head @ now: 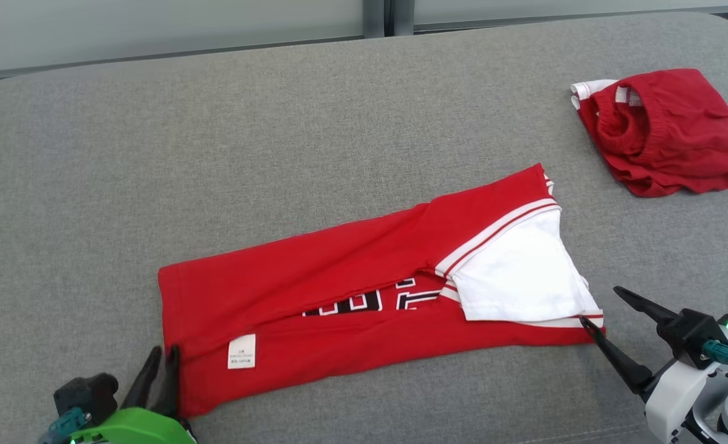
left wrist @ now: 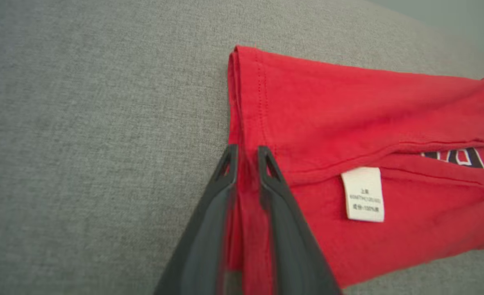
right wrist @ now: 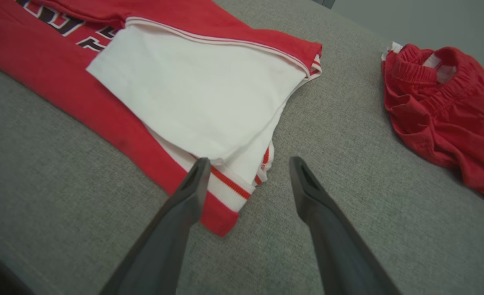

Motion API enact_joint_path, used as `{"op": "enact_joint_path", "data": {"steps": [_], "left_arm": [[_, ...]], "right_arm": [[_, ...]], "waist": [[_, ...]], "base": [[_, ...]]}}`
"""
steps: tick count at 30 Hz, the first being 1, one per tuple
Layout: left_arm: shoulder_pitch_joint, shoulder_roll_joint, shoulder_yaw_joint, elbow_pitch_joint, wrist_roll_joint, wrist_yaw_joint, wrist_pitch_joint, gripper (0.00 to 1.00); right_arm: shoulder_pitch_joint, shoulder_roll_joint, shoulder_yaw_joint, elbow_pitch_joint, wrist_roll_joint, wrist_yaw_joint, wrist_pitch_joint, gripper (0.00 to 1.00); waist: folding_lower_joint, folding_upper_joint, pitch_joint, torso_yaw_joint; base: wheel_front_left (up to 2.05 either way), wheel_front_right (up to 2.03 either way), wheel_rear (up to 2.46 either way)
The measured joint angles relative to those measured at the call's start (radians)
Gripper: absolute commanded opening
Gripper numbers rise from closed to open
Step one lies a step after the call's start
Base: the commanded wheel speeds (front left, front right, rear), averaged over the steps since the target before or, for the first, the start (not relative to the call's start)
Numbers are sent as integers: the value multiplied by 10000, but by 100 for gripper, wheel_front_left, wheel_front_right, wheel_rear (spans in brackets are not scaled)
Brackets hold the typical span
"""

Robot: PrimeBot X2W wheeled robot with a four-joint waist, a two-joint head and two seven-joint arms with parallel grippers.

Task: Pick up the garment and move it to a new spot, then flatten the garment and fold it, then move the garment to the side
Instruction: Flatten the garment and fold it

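A red shirt (head: 339, 290) with white sleeves and dark lettering lies folded lengthwise into a long strip on the grey cushion (head: 216, 154). A white care label (head: 241, 351) shows near its left end. My left gripper (head: 161, 353) is opening at the shirt's left hem (left wrist: 246, 176), with red cloth lying loose between the fingers (left wrist: 225, 192). My right gripper (head: 598, 305) stands open at the shirt's right end, one finger (right wrist: 192, 192) over the striped cuff corner (right wrist: 229, 192), the other on bare cushion.
A crumpled pair of red shorts (head: 666, 129) lies at the far right of the cushion, also seen as the red shorts (right wrist: 442, 110) in the right wrist view. Bare grey cushion stretches to the left and behind the shirt.
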Motion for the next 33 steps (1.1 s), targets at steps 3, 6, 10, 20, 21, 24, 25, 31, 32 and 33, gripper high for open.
{"op": "enact_joint_path", "data": {"steps": [3,6,10,20,21,24,25,31,32,33], "left_arm": [[374,65,67,-10,-69,8,19,100],[671,71,100,-50,-88,10,92,100],[801,102,267,-259,-151,96,42,100],[595,102,247,-1225,92,98,-418,100],[532,82,201,-1321,150,98,-460,100],[440,25,56,-1555,203,98,-487,100],[430,-4,17,-1630,205,98,-489,100],[397,-205,-265,-2065,309,98,-489,100],[395,-245,-295,-2109,311,98,-489,100],[395,-263,-305,-2159,322,98,-487,100]], "right_arm": [[174,-2,-244,-40,-2,-69,0,100],[373,21,-579,-65,67,-180,0,100],[659,242,-1160,-35,658,-198,0,100],[373,740,-1873,-52,1444,-169,0,100],[236,780,-1881,-33,1524,-165,0,100],[-147,838,-1839,201,1682,-79,0,100],[-234,874,-1841,366,1833,-79,0,100],[-763,1285,-1764,1243,2836,-77,899,100],[-857,1354,-1691,1404,2949,-75,1160,100],[-962,1427,-1588,1561,3043,-59,1417,100]], "waist": [[0,0,-102,-62],[0,0,-219,-119],[0,0,-383,-129],[0,0,-966,55],[0,0,-1044,71],[0,0,-1279,101],[0,0,-1353,105],[0,0,-1619,64],[0,0,-1620,66],[0,0,-1618,71]], "base": [[0,0,0],[0,0,0],[0,0,0],[0,0,0],[0,0,0],[0,0,0],[0,0,0],[0,0,0],[0,0,0],[0,0,0]]}}
